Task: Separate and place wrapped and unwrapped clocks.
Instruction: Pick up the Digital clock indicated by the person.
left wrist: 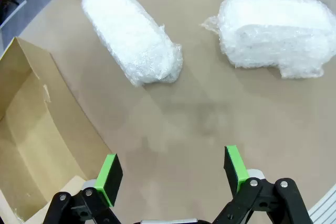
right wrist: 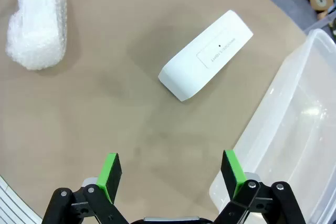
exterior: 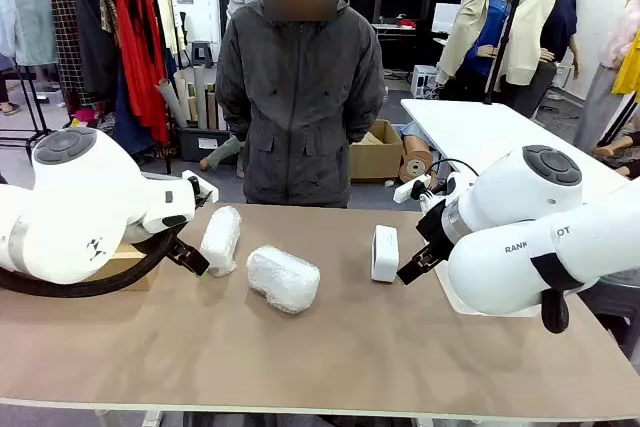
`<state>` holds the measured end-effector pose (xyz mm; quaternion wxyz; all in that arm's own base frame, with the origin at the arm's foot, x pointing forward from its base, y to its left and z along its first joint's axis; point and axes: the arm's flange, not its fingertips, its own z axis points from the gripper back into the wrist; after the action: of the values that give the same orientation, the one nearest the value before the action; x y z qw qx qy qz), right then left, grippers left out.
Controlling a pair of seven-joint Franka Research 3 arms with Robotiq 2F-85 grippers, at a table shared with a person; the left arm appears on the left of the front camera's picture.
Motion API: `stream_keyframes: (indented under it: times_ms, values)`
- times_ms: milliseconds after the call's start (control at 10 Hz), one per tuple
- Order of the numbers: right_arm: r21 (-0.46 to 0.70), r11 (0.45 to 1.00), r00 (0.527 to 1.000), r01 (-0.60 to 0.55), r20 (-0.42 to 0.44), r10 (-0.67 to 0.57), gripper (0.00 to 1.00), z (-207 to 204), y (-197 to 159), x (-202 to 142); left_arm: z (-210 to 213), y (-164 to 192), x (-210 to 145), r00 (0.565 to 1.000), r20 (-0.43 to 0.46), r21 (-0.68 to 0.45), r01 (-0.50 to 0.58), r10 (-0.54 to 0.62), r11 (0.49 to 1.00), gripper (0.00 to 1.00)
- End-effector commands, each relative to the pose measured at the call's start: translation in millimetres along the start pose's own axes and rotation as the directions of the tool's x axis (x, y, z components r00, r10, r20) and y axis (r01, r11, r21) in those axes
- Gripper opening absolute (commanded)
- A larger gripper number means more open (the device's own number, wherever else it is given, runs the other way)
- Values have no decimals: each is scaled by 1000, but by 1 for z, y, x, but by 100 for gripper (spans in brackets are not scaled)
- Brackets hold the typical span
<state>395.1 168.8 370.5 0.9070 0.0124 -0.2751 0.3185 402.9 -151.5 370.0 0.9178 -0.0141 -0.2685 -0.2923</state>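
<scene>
Two clocks wrapped in white bubble wrap lie on the brown table: one (exterior: pixel 221 240) (left wrist: pixel 129 29) at the left, the other (exterior: pixel 283 278) (left wrist: pixel 275 35) (right wrist: pixel 38 20) nearer the middle. A bare white clock (exterior: pixel 385 252) (right wrist: pixel 206 62) stands on its edge to the right of them. My left gripper (exterior: pixel 196 260) (left wrist: pixel 172 171) hovers open just left of the left wrapped clock, holding nothing. My right gripper (exterior: pixel 408 274) (right wrist: pixel 171 171) is open and empty, close to the right of the bare clock.
An open cardboard box (exterior: pixel 122 265) (left wrist: pixel 31 140) sits at the table's left under my left arm. A clear plastic bin (right wrist: pixel 294 129) stands at the right beside my right gripper. A person (exterior: pixel 298 97) stands at the far side, hands off the table.
</scene>
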Motion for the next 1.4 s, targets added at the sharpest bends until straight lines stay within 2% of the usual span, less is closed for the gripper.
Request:
stream_keyframes:
  times_ms: [0, 1300]
  values:
    - [0, 1000, 1000, 0, 0, 0, 100, 0, 0, 0, 0, 0, 0, 1000, 0, 0, 0, 0, 1000, 100]
    - [0, 1000, 1000, 0, 0, 0, 100, 0, 0, 0, 0, 0, 0, 1000, 0, 0, 0, 0, 1000, 100]
